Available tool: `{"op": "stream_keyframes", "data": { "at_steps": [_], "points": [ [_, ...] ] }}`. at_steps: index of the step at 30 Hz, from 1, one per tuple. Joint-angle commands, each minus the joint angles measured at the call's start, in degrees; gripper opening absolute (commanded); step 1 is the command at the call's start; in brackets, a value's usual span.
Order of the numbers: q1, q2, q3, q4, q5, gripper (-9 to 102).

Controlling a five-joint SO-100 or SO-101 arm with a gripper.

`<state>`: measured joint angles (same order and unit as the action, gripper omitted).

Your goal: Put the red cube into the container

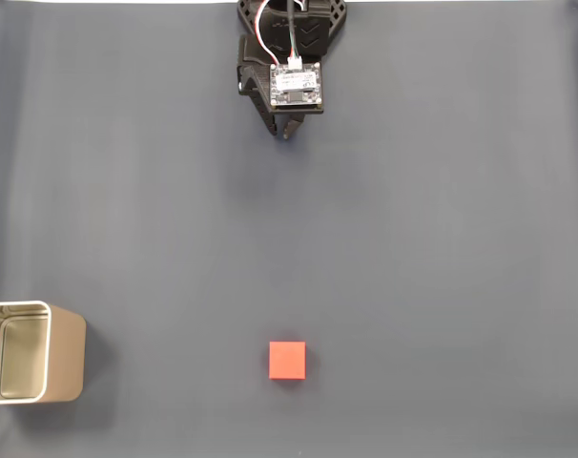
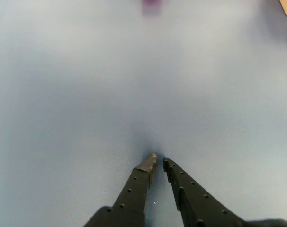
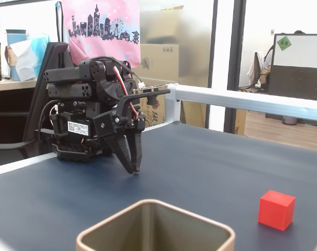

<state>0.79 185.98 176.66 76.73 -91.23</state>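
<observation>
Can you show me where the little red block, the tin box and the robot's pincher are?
small bright red cube [image 1: 288, 361], a fixed view, top face
rectangular metallic tin container [image 1: 68, 351], a fixed view, beige side wall
black two-finger gripper [image 2: 159, 162], wrist view, between fingertips

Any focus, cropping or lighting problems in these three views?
Wrist view: hand sharp, far mat washed out, red cube a purplish smear at the top edge. Overhead fixed view: even light, soft shadows, container cropped at left. Side fixed view: container rim cut off below, bright background.
</observation>
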Motion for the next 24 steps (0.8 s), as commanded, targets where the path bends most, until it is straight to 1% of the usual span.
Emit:
{"op": "stream_keyframes", "data": {
  "at_steps": [1,7,9,12,16,24],
  "points": [
    [0.4,4.5,0.6,-3.3,0.4,0],
    [1.6,2.8,0.6,-17.6,1.3,0],
    [2.0,0.8,0.4,-22.0,0.2,0],
    [2.5,-4.0,-2.4,-26.3,-0.7,0],
    [2.5,-13.2,-10.0,-28.3,-0.8,0],
    [1.8,-26.1,-22.7,-28.3,-3.5,0]
  ]
}}
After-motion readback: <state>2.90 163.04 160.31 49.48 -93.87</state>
